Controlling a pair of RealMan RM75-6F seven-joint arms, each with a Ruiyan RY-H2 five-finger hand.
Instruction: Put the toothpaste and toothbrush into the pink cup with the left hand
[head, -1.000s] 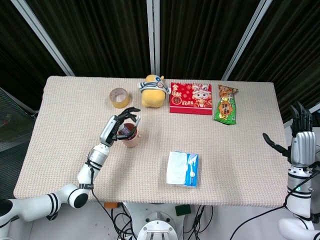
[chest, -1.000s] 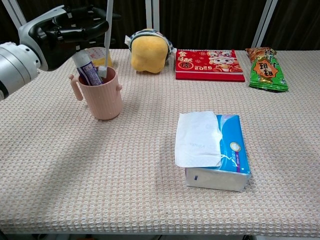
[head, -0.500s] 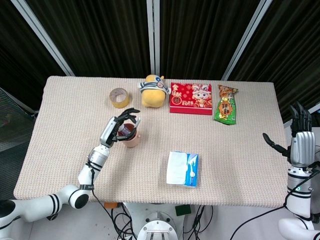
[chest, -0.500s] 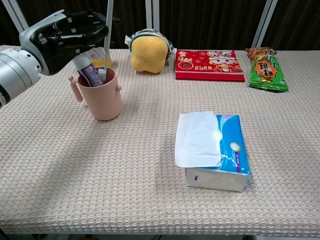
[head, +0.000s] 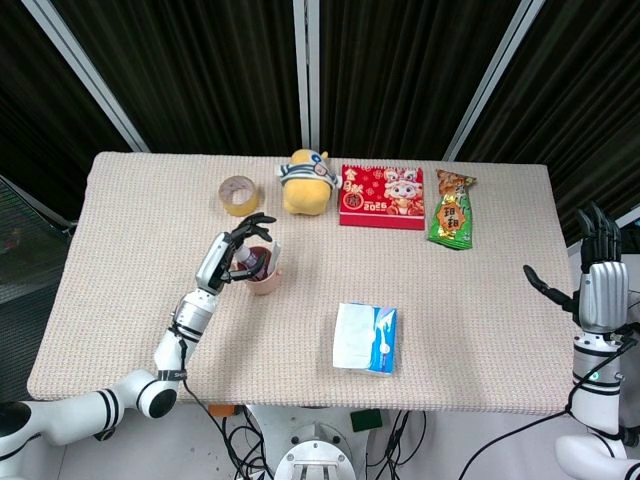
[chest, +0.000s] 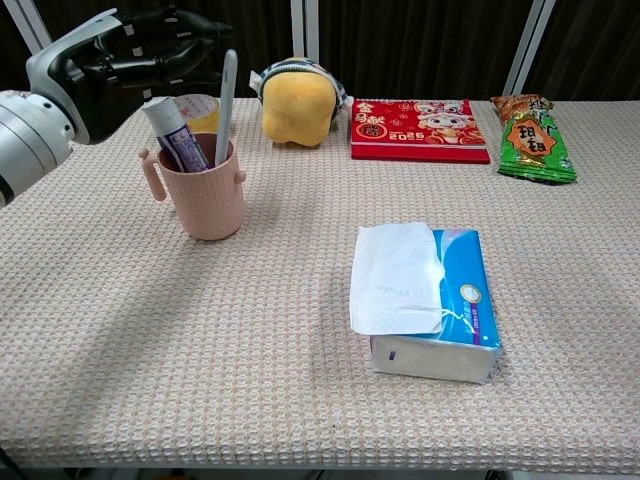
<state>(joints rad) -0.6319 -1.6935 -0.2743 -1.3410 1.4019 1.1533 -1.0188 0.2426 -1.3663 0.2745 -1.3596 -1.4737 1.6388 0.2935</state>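
Note:
The pink cup (chest: 206, 190) stands on the table's left half, also seen as the cup (head: 266, 279) from the head view. A purple-and-white toothpaste tube (chest: 172, 133) and a white toothbrush (chest: 225, 103) both stand inside it, leaning on the rim. My left hand (chest: 125, 55) hovers just above and behind the cup with fingers spread, holding nothing and clear of the toothbrush. The head view shows the same left hand (head: 233, 251) beside the cup. My right hand (head: 598, 277) is upright off the table's right edge, fingers apart and empty.
Along the back stand a tape roll (head: 238, 194), a yellow plush toy (head: 307, 182), a red calendar (head: 382, 196) and a green snack bag (head: 452, 210). A blue tissue pack (chest: 425, 300) lies near the front centre.
The left hand let go of the toothbrush, which dropped deeper into the cup and now leans on its rim. The hand drew back slightly to the left. The right hand has not moved.

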